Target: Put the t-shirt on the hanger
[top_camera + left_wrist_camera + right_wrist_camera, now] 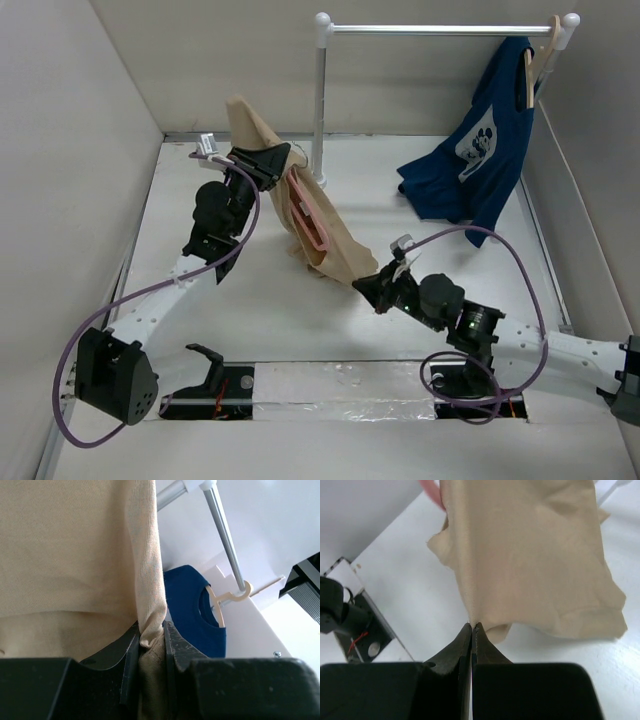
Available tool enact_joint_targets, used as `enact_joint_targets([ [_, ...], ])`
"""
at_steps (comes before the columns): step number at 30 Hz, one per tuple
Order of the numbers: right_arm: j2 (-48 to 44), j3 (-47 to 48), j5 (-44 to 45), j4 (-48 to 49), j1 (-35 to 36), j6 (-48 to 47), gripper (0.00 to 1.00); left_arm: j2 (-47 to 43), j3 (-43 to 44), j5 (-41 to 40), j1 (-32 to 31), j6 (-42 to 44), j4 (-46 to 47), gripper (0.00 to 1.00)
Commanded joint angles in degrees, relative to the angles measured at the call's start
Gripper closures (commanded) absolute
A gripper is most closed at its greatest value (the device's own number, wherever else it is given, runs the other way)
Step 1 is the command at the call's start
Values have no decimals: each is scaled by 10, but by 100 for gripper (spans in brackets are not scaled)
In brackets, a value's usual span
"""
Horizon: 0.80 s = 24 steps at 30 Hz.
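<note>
Right gripper [471,628], left gripper [150,641] — t-shirt [535,555] stretched between

The t-shirt [335,240], at the centre of the frame, is plain tan with no print. The hanger [310,224] showing against it is pink. At upper right, the second shirt [470,170] is dark blue with a white graphic, on a pale wooden hanger [530,72]. The rail [440,30] is silver with white joints. The tabletop [300,330] is white. The left end effector [268,160] and right end effector [370,287] are black, and the cables [470,229] are purple.
</note>
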Motion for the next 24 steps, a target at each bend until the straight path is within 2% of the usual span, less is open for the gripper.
enact_joint_targets([
  [1,-39,6,-62,-119,10,30,100,11,37,-13,6,5,100,100],
  [2,-49,6,-64,-157,10,32,100,14,40,-18,6,6,101,100],
  [7,-116,35,-85,-203,10,37,100,34,42,-19,13,8,121,100],
  [11,-137,80,-94,-244,10,35,100,44,20,13,13,1,152,100],
  [15,-145,146,-64,-263,10,28,100,47,-7,52,13,-14,162,100],
  [17,-133,175,-64,-260,10,14,100,49,-26,67,13,-20,174,100],
  [24,-3,329,-111,-242,10,-13,100,51,-67,75,-1,-41,197,100],
])
